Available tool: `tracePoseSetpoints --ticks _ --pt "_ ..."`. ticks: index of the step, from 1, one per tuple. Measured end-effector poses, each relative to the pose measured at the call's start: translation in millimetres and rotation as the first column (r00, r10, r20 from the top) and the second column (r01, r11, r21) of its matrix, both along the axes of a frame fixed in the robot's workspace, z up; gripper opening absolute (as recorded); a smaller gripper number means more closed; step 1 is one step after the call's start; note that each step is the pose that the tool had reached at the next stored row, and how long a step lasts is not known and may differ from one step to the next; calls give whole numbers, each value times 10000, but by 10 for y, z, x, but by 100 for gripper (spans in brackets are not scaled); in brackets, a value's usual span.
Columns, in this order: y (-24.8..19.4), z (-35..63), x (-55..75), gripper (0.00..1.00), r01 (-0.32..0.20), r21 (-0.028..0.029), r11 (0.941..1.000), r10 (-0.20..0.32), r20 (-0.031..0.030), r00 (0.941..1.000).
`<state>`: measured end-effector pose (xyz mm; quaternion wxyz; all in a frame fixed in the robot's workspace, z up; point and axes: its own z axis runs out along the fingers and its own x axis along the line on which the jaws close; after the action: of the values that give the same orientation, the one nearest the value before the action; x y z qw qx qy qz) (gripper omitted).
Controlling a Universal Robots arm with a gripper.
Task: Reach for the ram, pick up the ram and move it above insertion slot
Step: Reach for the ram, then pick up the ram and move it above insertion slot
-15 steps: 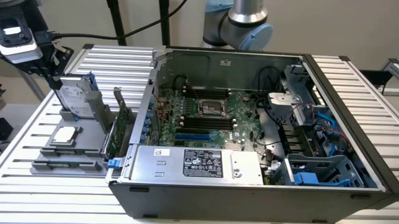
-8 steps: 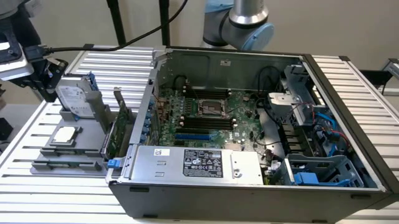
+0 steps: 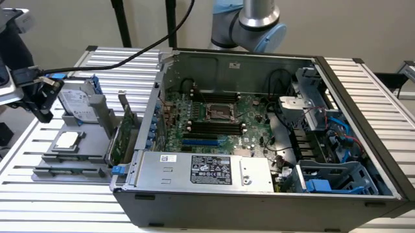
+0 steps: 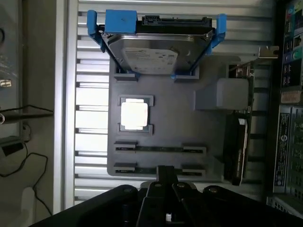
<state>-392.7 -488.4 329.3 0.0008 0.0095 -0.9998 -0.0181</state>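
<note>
Hanging above the nearer ram [image 4: 144, 170], fingers [image 4: 164, 174] pressed together.

blue bracket [image 4: 120, 21], silver hard drive [image 4: 156, 52], grey tray [image 4: 184, 120], green motherboard [image 3: 256, 109], ribbed silver table [image 3: 58, 199].

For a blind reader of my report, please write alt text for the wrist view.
The gripper hangs over a grey tray holding a hard drive, a square chip and two ram sticks on edge. It is nearest to one of the sticks.

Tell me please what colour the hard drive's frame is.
Blue; the frame shows best in the wrist view.
</note>
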Motion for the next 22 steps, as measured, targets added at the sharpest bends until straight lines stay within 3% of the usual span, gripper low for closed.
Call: tracePoseSetpoints --ticks 2,4,6,8,22 --pt "-64 -18 2 11 -1 -23 10000 1 3 10000" --pt "-80 -38 9 11 -1 -80 10000 1 5 10000" --pt "-80 -56 15 11 1 -191 9998 0 9 10000" --pt "-80 -68 18 11 -1 -341 9994 1 12 10000" --pt "-80 -68 26 11 -1 -351 9994 1 11 10000"
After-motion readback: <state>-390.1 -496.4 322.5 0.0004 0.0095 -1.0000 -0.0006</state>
